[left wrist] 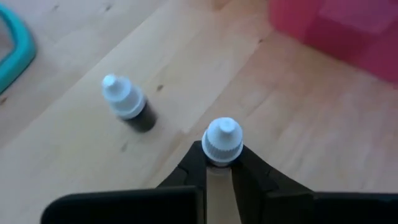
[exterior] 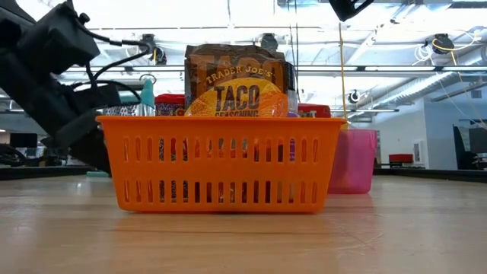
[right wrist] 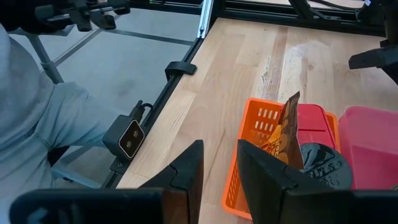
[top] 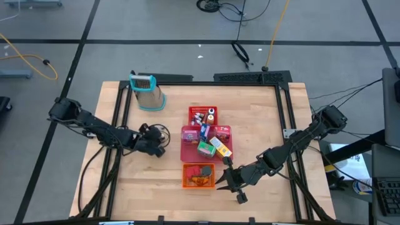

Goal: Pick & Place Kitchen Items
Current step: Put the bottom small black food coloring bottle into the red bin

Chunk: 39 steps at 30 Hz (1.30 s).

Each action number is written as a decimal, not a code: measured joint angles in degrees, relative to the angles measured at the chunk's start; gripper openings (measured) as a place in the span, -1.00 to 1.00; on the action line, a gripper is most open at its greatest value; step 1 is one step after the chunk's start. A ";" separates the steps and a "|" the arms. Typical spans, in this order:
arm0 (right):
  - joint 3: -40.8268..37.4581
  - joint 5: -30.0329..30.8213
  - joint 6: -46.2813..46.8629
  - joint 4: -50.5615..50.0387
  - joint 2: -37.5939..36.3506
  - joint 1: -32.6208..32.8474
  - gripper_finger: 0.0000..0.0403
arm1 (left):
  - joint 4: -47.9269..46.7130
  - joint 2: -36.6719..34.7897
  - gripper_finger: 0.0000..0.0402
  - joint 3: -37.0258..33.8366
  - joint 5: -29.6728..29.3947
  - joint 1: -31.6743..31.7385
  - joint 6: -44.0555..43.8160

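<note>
Left of the pink tray, at about nine o'clock from it, the left arm reached low across the wooden surface, its left pincer clamped on a small white-capped dropper bottle by the neck. That bottle's long axis ran along the fingers, cap pointing up. A second small dark dropper bottle with a white cap stood upright near it, at roughly ten o'clock. At four o'clock of the orange slotted basket the right arm stretched in, its right pincer narrowly parted and holding nothing. Upright in that basket stood a brown packet reading "TRADER JOE'S TACO SEASONING".
</note>
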 joint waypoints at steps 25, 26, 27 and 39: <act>0.00 0.00 0.00 0.00 0.00 0.00 -0.56 | -0.99 0.00 -0.83 12.73 6.11 3.59 11.88; 0.00 0.02 0.00 0.00 0.00 0.00 -0.56 | -1.60 0.00 -0.82 13.88 6.10 4.34 13.17; 0.00 0.01 0.00 0.00 0.00 0.00 -0.56 | -2.23 0.00 -0.81 15.16 6.10 5.15 14.53; 0.00 0.00 0.00 0.00 0.00 0.00 -0.56 | 2.13 0.00 -0.81 23.90 13.82 15.73 29.52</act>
